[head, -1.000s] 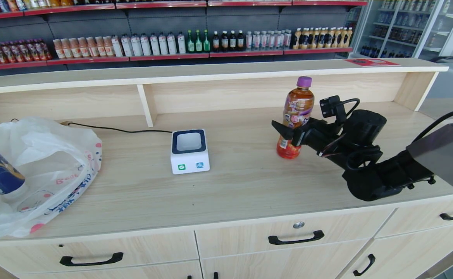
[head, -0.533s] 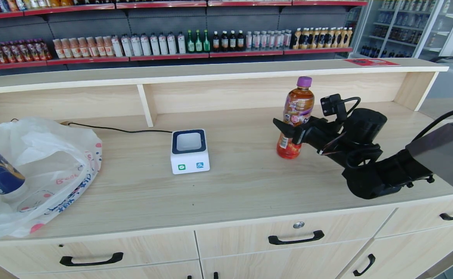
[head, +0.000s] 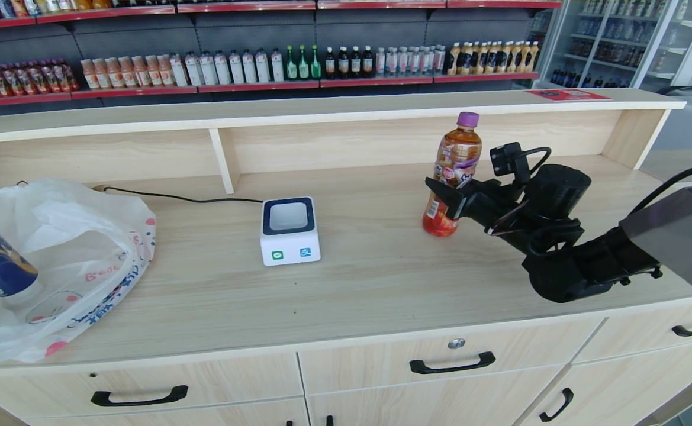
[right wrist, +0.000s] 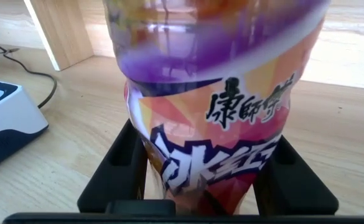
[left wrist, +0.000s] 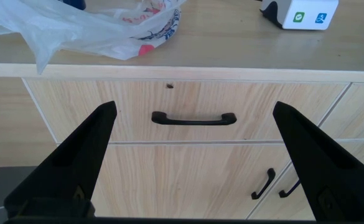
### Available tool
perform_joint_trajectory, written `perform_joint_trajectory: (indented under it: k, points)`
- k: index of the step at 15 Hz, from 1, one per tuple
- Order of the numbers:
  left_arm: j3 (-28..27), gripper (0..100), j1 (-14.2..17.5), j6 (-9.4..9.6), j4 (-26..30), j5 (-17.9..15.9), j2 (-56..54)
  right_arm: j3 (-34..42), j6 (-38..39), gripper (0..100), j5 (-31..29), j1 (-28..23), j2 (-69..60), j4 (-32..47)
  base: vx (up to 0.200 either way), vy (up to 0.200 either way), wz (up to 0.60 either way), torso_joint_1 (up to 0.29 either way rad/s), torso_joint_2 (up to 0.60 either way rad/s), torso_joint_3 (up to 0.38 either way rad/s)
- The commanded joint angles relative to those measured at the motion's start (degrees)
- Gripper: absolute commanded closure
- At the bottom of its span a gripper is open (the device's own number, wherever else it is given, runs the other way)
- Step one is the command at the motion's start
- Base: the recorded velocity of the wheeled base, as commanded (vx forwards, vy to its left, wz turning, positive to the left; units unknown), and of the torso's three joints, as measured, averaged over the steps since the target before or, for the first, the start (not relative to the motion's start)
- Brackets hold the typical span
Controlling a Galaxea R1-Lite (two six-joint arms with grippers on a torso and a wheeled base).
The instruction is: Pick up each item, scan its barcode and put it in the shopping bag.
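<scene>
Orange bottle (head: 458, 154) leans now, a bit higher above the desk (head: 351, 278); our right fingers (head: 440, 198) pinch it, left fingers (left wrist: 76, 168) spread

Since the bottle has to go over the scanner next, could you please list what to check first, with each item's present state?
1. Right gripper shut on the orange-tea plastic bottle with the purple cap: ok, a finger on each side.
2. Bottle upright: not ok, its cap leans to the robot's right.
3. Bottle's base clear of the light wooden counter: cannot tell.
4. Window of the white cube scanner uncovered: ok.
5. Counter between bottle and scanner free: ok.
6. Mouth of the white plastic shopping bag open: cannot tell.
</scene>
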Motion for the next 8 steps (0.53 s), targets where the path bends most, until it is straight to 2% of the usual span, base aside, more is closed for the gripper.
perform_joint_trajectory:
  k: [1,8]
  points:
    - [0.00,0,0.00,-0.02,-0.04,0.04,-0.02,-0.01,0.02,100,0.27,0.00,-0.42,-0.06,0.000,0.000,0.00,0.000,0.00,0.000]
    - [0.00,0,0.00,-0.02,-0.04,0.04,-0.02,-1.59,0.02,100,0.89,0.09,-1.30,0.03,0.000,0.000,0.00,0.000,0.00,0.000]
